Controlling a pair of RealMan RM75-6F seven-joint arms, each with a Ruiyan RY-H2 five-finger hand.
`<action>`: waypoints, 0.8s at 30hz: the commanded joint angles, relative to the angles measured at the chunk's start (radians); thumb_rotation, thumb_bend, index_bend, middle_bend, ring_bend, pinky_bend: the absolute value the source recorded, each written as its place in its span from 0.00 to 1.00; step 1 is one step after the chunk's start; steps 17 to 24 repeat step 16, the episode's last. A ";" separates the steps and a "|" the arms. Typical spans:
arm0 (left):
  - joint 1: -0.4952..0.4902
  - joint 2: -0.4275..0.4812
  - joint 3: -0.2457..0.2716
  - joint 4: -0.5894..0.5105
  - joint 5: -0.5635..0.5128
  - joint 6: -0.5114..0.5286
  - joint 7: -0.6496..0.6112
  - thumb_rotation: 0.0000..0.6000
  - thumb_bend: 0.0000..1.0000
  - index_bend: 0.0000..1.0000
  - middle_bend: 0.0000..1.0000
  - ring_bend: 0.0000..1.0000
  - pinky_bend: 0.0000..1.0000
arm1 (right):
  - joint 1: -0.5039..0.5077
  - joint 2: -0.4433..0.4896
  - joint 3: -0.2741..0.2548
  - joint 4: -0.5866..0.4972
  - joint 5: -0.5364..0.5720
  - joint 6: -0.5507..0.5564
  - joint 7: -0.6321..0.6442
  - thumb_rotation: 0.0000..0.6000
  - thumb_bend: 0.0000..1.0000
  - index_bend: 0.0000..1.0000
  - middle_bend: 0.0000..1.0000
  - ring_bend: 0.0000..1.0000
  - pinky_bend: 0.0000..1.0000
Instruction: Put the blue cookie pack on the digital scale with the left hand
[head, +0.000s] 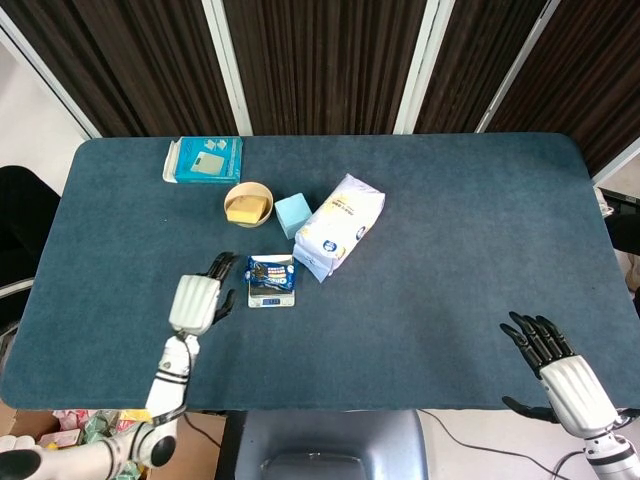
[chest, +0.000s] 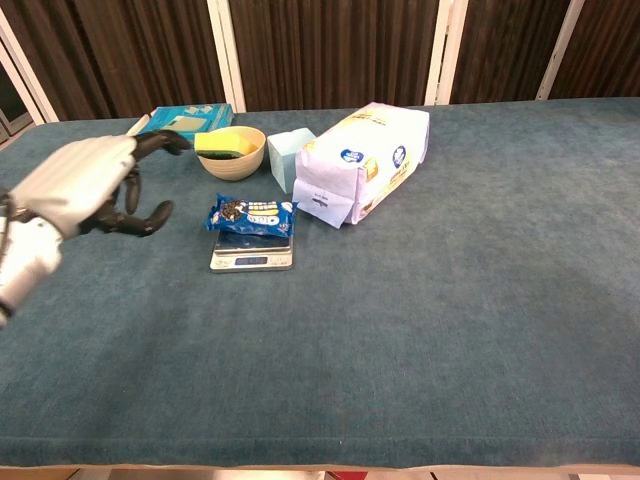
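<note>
Cookie pack is sitting flat on the digital scale right now, blue wrapper up, covering most of the platform so only the front strip with the little display pokes out. In the chest view you can see the same thing: blue cookie pack lying across the scale, one end hanging a bit over the left edge.

Left hand is off it, hanging at about 9 o'clock from the scale, near but not touching. Fingers are spread wide and there's nothing in them. Chest view shows that hand raised over the table with dark fingertips fanned out toward the pack.

Right hand is way over at the near right corner of the table, well apart from everything, fingers apart, holding nothing.

Other stuff around the scale: a big white and purple bag at roughly 2 o'clock, its corner just beside the scale. Light blue cube at 12 o'clock-ish, right against the bag. Tan bowl with something yellow in it at 11 o'clock, and a teal box further out past the bowl, near the far edge.
</note>
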 joint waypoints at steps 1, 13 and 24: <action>0.200 0.296 0.239 -0.230 0.118 0.116 -0.065 1.00 0.43 0.04 0.00 0.01 0.08 | 0.000 -0.004 -0.003 -0.018 0.013 -0.026 -0.037 1.00 0.17 0.00 0.00 0.00 0.00; 0.347 0.377 0.279 -0.136 0.204 0.255 -0.170 1.00 0.40 0.00 0.00 0.00 0.02 | 0.002 -0.042 0.007 -0.039 0.029 -0.058 -0.130 1.00 0.17 0.00 0.00 0.00 0.00; 0.354 0.370 0.271 -0.131 0.208 0.243 -0.161 1.00 0.40 0.00 0.00 0.00 0.02 | 0.004 -0.042 0.006 -0.039 0.027 -0.062 -0.132 1.00 0.17 0.00 0.00 0.00 0.00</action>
